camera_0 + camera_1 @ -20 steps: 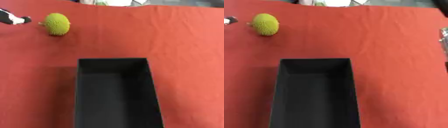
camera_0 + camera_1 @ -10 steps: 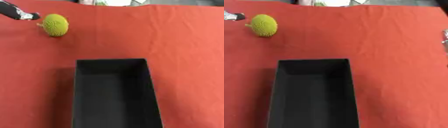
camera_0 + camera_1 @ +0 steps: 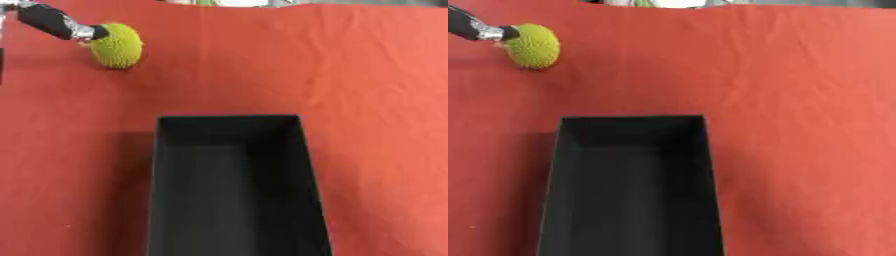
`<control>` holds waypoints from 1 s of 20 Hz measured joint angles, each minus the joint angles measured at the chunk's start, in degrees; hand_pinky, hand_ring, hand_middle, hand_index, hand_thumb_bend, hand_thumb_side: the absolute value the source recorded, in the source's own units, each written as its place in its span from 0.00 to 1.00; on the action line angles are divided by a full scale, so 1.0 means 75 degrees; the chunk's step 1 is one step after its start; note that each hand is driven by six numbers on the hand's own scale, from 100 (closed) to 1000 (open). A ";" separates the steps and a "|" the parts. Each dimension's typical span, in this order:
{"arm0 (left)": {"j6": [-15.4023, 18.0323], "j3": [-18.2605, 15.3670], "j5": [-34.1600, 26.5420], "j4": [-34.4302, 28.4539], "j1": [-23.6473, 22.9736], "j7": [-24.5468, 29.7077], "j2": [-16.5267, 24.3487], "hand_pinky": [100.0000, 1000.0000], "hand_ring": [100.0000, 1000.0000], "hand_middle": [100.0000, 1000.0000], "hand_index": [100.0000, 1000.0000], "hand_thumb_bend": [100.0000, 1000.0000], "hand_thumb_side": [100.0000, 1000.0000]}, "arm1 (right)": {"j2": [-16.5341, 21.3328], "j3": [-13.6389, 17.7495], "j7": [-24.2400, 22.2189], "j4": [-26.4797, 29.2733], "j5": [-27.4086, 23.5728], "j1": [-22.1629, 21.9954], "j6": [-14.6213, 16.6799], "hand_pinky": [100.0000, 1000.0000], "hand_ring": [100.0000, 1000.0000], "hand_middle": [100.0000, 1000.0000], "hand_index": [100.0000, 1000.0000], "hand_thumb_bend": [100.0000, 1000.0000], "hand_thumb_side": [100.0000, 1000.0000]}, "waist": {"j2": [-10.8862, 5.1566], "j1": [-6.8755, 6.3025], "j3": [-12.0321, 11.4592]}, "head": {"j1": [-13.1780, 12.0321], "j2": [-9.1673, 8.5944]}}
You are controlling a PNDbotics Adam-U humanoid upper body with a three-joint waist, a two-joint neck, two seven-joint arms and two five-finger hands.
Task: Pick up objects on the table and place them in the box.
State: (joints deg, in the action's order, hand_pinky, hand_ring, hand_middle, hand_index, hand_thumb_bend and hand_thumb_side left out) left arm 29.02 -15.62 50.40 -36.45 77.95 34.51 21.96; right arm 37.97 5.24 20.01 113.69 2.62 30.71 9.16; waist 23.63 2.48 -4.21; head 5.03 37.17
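Left hand [image 3: 54, 22] fingertip touches green bumpy ball [image 3: 117, 45], far left of red cloth [image 3: 350, 75]; grip not discernible. Wrap fingers round ball before lifting toward black box [image 3: 234, 190], empty.

Surface [image 3: 367, 75] is covered edge to edge in red cloth, faint creases running across it, far edge visible at the top. Two things sit directly on it. Black box [image 3: 234, 190]: long, open-topped, rectangular, in the near centre, long axis running away from the camera, near end cut off by the bottom edge; inside looks dark. Yellow-green bumpy ball [image 3: 117, 45]: far left corner area, well apart from the box, casting a small shadow on the cloth beneath it.
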 measured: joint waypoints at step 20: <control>-0.0294 0.0288 0.0145 0.0646 -0.0038 0.0294 -0.0053 1.00 0.94 0.89 0.88 0.47 0.51 | -0.0059 -0.0049 0.0014 0.0000 -0.0123 0.0074 -0.0012 0.70 0.80 0.57 0.74 0.00 0.39 | 0.0134 0.0004 0.0177 | 0.0210 -0.0413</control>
State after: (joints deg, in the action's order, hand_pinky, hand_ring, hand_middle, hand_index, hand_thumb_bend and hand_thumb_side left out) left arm 26.81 -13.46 51.49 -31.61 77.66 36.71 21.56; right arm 37.52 4.87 20.11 113.69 1.70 31.27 9.07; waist 24.63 2.51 -2.88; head 6.60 34.07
